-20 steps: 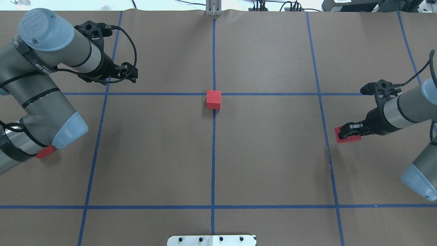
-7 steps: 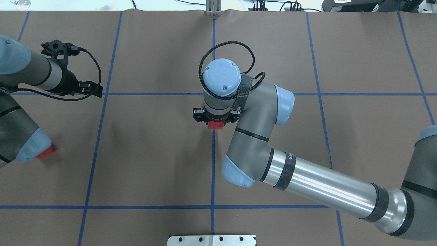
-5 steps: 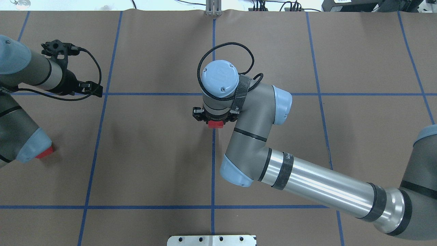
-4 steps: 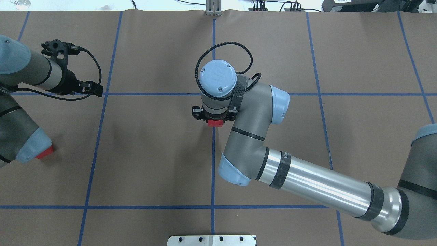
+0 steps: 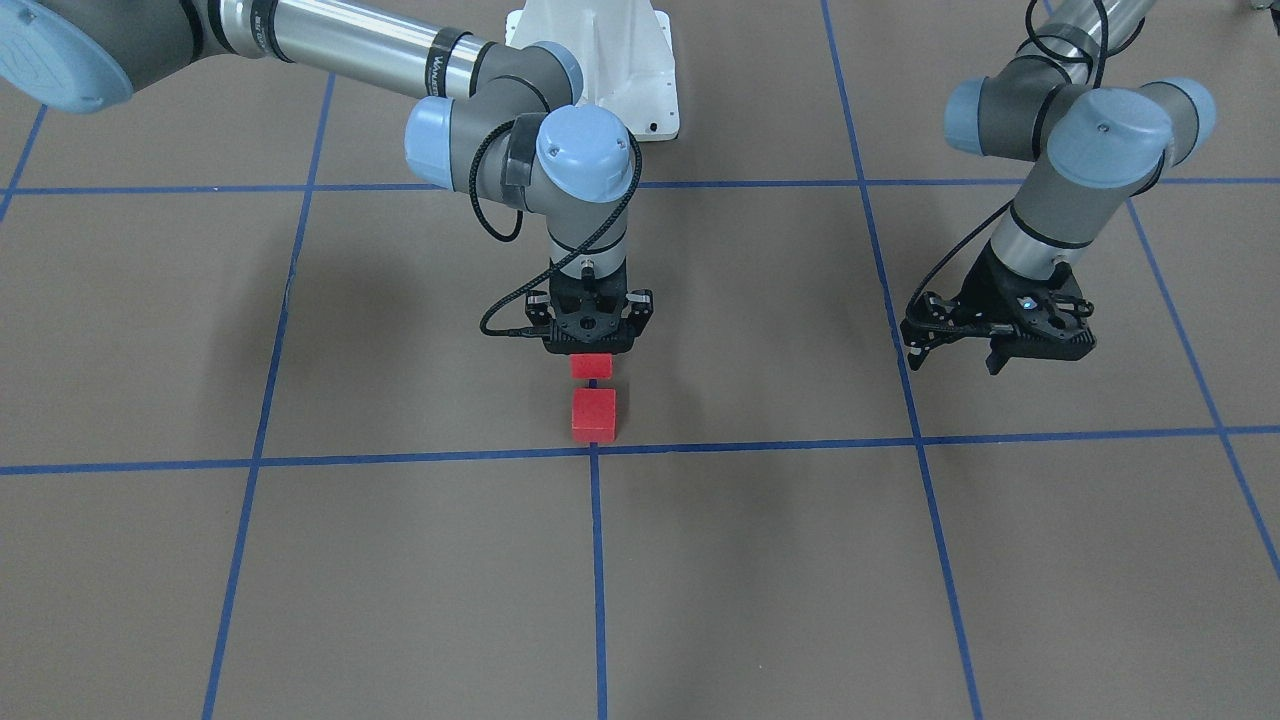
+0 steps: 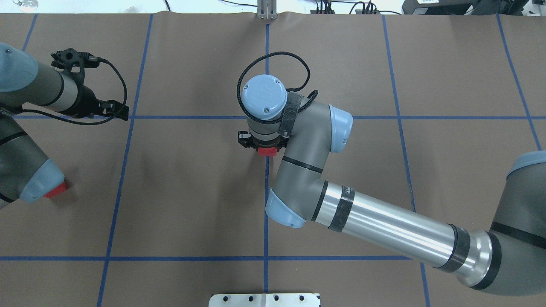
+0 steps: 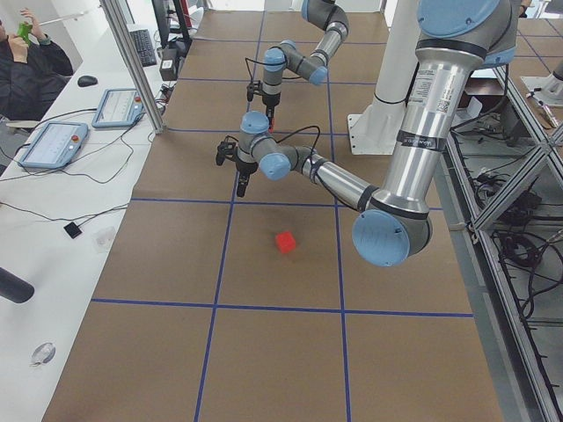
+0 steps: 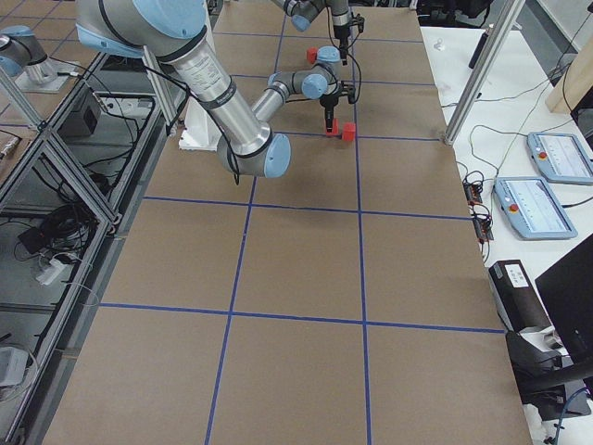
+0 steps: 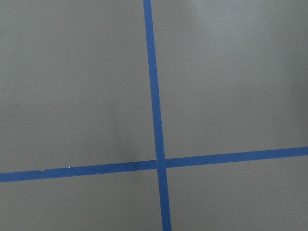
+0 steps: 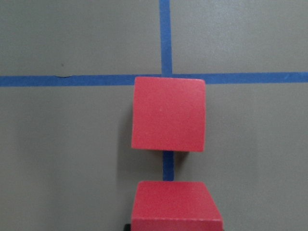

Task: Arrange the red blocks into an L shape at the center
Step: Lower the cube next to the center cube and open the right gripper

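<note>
Light: bright, even, diffuse, from above. Shadows on the counter (image 6: pixel 192 204) are faint and soft-edged, lying under both arms. Glare: white streaks along the right arm's silver tube (image 6: pixel 384 221); the strip beyond the counter's far edge is blown out. Wrist views render the brown paper grey. The red block (image 10: pixel 168 113) lying flat is sharp, with a thin shadow at its left and lower edges.

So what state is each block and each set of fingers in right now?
centre block: resting flat by the line crossing, untouched.
right fingers: shut on the carried block.
carried block: short gap from the centre block.
third block: lying alone, away from the others.
left fingers: open, empty.
</note>
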### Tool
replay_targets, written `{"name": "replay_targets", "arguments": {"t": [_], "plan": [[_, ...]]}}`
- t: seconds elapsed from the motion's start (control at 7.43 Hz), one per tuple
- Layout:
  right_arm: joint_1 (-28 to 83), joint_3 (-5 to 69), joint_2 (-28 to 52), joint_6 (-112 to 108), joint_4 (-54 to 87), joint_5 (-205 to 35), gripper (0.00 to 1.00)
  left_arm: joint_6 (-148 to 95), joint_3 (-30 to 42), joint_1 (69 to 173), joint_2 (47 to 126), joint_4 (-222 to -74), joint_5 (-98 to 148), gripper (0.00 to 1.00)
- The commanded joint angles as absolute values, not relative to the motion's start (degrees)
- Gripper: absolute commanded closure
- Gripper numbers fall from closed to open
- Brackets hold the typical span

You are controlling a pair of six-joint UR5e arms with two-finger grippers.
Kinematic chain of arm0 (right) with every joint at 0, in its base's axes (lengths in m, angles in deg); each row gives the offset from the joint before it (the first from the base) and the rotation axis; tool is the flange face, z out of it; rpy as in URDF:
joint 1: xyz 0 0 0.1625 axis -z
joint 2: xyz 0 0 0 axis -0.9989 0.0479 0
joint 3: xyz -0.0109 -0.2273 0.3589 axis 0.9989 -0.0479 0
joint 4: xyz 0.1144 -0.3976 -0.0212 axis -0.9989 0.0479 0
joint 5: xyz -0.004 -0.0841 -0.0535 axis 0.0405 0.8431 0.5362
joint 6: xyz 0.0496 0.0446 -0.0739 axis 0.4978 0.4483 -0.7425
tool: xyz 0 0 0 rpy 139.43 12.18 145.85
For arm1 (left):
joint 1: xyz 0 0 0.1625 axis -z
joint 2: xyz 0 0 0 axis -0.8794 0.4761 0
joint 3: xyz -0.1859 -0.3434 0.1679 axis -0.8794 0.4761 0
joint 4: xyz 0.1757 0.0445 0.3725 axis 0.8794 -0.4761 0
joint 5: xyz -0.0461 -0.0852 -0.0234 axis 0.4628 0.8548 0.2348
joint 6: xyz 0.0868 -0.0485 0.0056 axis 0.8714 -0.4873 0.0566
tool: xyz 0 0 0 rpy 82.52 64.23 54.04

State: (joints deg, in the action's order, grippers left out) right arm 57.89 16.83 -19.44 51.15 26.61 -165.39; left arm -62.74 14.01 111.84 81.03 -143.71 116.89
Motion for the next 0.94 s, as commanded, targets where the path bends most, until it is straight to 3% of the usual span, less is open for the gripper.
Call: {"name": "replay_targets", "arguments": {"t": [0.0,0.81], "plan": [[57.8,15.1,-19.5,51.1,23.9,-164.4,1.00,-62.9,14.0,111.8,81.1,-143.7,116.9,0.00],[57.9,14.3,-19.6,50.6,22.0,-162.5,1.00,-63.0,14.0,111.8,81.1,-143.7,116.9,0.00]]}}
